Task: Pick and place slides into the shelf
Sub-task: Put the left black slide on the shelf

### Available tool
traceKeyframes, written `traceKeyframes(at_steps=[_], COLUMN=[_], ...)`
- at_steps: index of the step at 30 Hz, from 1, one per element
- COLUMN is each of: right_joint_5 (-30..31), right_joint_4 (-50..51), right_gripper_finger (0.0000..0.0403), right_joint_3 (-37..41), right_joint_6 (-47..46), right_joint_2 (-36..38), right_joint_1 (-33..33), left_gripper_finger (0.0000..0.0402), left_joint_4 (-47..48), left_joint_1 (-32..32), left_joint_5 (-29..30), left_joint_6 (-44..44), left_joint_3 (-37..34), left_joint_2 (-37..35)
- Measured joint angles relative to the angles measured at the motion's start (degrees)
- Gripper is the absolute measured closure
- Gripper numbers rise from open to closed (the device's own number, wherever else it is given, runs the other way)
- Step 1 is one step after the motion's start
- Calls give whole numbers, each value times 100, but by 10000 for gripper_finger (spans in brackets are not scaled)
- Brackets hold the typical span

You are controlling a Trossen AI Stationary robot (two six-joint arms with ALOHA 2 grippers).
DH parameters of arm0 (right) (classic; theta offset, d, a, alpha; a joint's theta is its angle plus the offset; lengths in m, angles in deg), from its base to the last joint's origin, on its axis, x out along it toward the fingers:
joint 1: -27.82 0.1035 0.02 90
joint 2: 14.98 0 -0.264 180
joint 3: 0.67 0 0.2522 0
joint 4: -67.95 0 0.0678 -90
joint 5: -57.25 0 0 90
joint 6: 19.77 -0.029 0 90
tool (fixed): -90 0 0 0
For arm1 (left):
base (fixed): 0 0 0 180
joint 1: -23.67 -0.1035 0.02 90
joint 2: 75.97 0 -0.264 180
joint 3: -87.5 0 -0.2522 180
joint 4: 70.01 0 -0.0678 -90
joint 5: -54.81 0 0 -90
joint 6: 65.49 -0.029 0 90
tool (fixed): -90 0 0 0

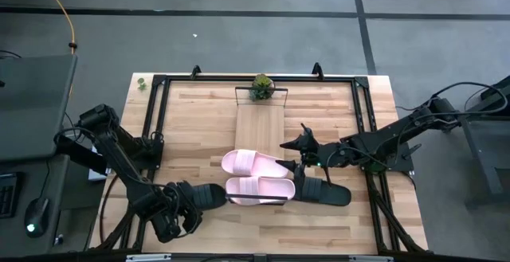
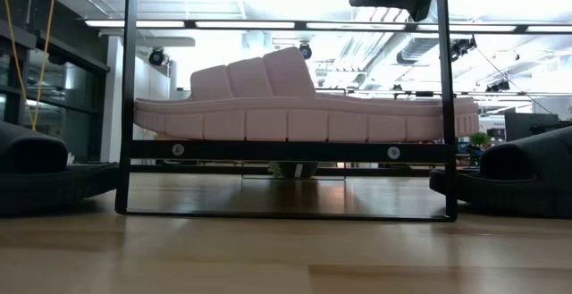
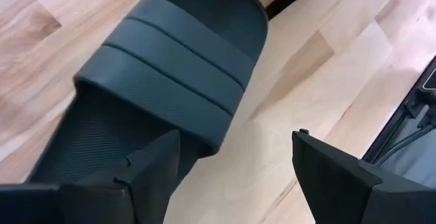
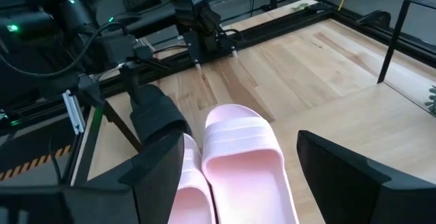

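Two pale pink slides [image 1: 255, 176] lying side by side at the near end of the shelf [image 1: 261, 127], straps ribbed in three broad bands, soles thick and ridged along the edge as shown in the low view. One black slide [image 1: 209, 196] flat on the table just left of the pink pair; another black slide [image 1: 323, 191] just right of it, both off the board. Left gripper [image 3: 235, 166] poised directly behind the left black slide, fingers spread wide and empty, one finger over the heel area. Right gripper [image 4: 238, 176] above the pink pair, fingers likewise wide, nothing held. Small potted plant [image 1: 260, 87] at the far end of the shelf.

Likely step: grasping the left black slide. Best done by closing across the strap or a side wall of the sole, lifting level, then setting down on free board beyond the pink pair, clear of the frame.
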Motion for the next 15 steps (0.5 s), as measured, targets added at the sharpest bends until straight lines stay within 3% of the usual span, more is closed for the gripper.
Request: traceKeyframes(at_steps=[6,15], right_joint_5=[-6,37], right_joint_4=[-34,-238], right_gripper_finger=[128,128], right_joint_3=[0,0], right_joint_6=[8,59], right_joint_2=[0,0], right_joint_1=[76,151], left_gripper_finger=[135,135], left_joint_4=[-443,-2399], left_joint_1=[2,2], left_joint_5=[-62,265], left_joint_6=[323,279], left_joint_3=[-556,-1329], left_joint_2=[0,2])
